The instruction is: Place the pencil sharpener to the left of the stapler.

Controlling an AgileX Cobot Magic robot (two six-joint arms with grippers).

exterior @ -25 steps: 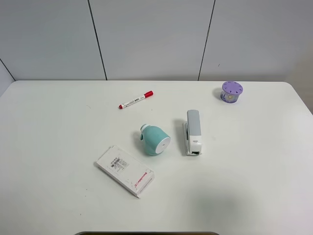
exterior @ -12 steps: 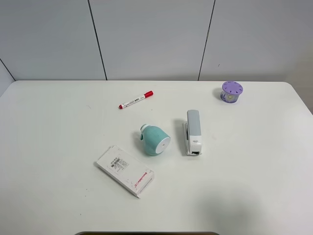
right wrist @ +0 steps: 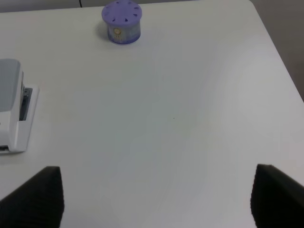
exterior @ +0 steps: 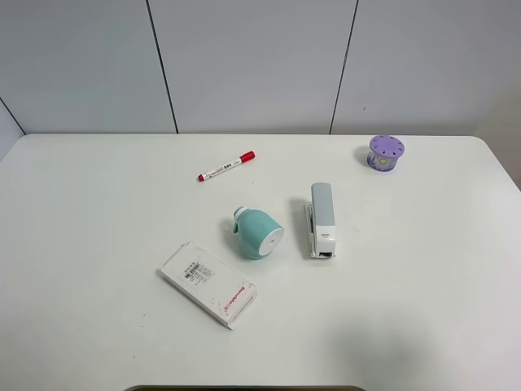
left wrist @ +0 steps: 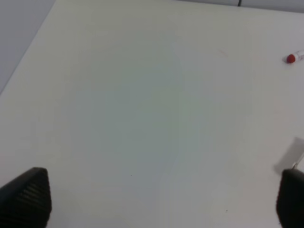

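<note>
**Nothing moved across the last second: sharpener already lay left of the stapler, both grippers clear**

Over the three overhead views the scene was unchanged. The pencil sharpener (exterior: 259,232) lay on its side on the tabletop (exterior: 98,212), pale round face turned toward the near edge, in the same spot as a second before. The stapler (exterior: 321,220) stayed just beside it, on the right-arm side, with a narrow strip of bare tabletop between them. The red-capped marker (exterior: 225,166), the white labelled box (exterior: 207,283) and the purple cylinder (exterior: 385,152) also held their places.

Neither arm appeared in the overhead view. The left gripper (left wrist: 152,199) showed its two dark fingertips (left wrist: 28,197) set wide apart with nothing between them; ahead of it lay bare tabletop, with the marker's red cap far off to one side. The right gripper (right wrist: 154,197) likewise stood apart and empty, its fingertips (right wrist: 35,194) framing open tabletop; the stapler's front end sat ahead and toward the left-arm side, the purple cylinder farther ahead.

Read as a judgement: the sharpener was released and at rest, well apart from either gripper, and its position already answered the task sentence. The lack of motion suggested the placing was finished and the arms were drawn back, with no further correction evidently needed.
</note>
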